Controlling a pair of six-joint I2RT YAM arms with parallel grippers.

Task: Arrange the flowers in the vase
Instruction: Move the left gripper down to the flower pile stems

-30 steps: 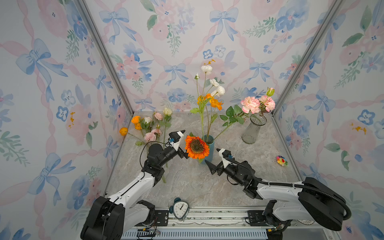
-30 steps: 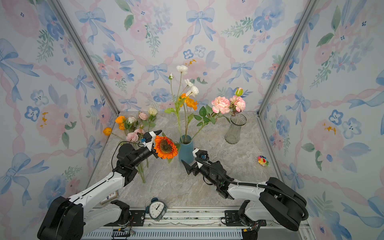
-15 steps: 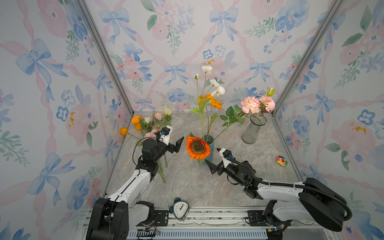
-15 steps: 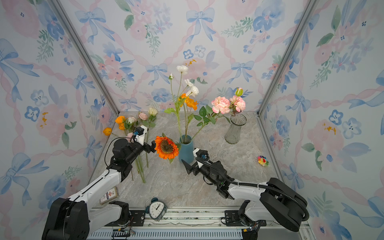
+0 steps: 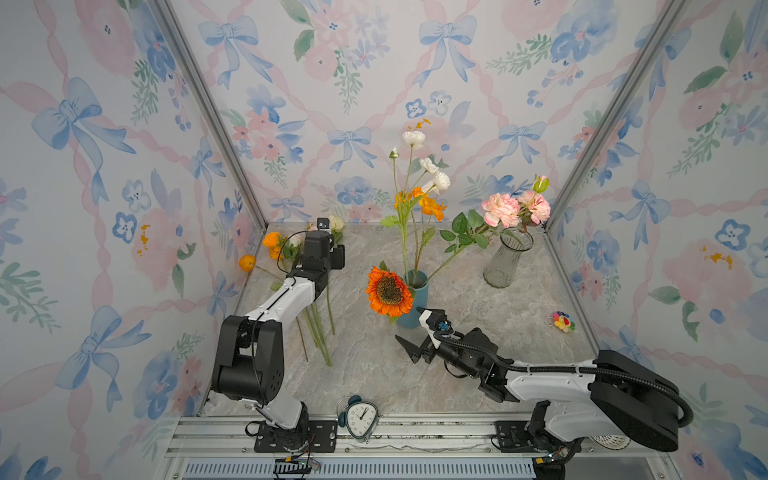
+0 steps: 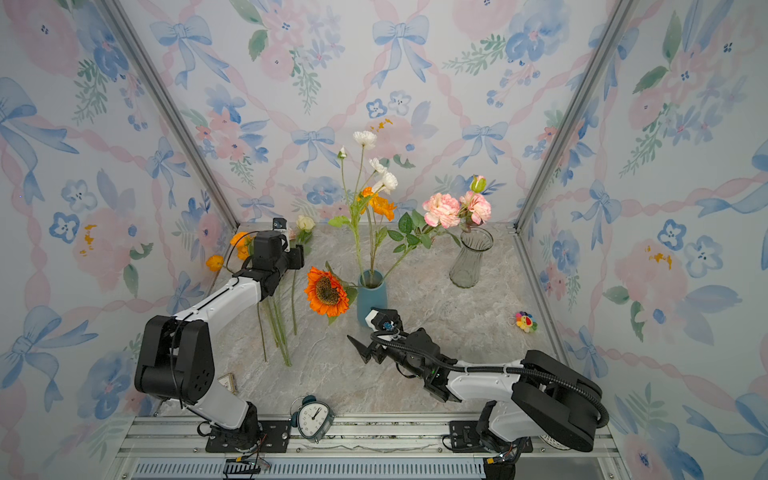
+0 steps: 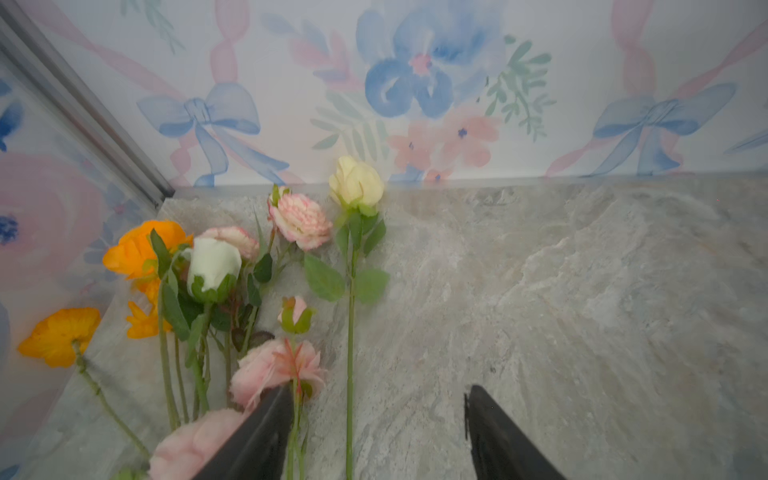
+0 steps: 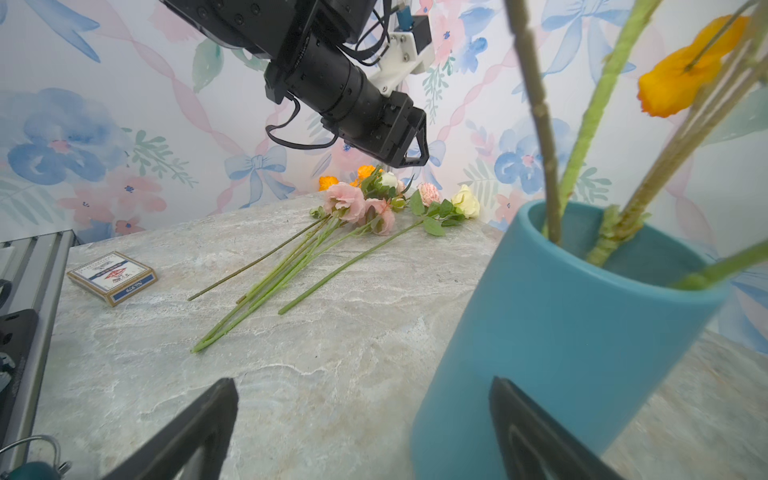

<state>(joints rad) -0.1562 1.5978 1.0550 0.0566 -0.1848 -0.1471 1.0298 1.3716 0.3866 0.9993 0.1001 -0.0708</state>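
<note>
Holding the sunflower (image 5: 388, 292) and taller stems (image 5: 405, 232), the blue vase (image 5: 411, 303) stood upright; left gripper (image 7: 378, 390) hung part-open over loose flowers (image 7: 216, 266); right gripper (image 8: 363, 380) gaped beside it.

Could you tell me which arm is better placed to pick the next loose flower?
Left: the left gripper, open, hangs over the loose green-stemmed flowers; the right gripper sits beside the teal cylindrical vase.

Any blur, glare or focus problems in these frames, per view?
Left wrist view: hazy overall, the nearest pink blooms smeared. Right wrist view: the blue vase and the stems in it, close to the lens, are soft; the loose flowers beyond are sharp. Both top views: even light, no glare, wide-angle lean on the walls.
</note>
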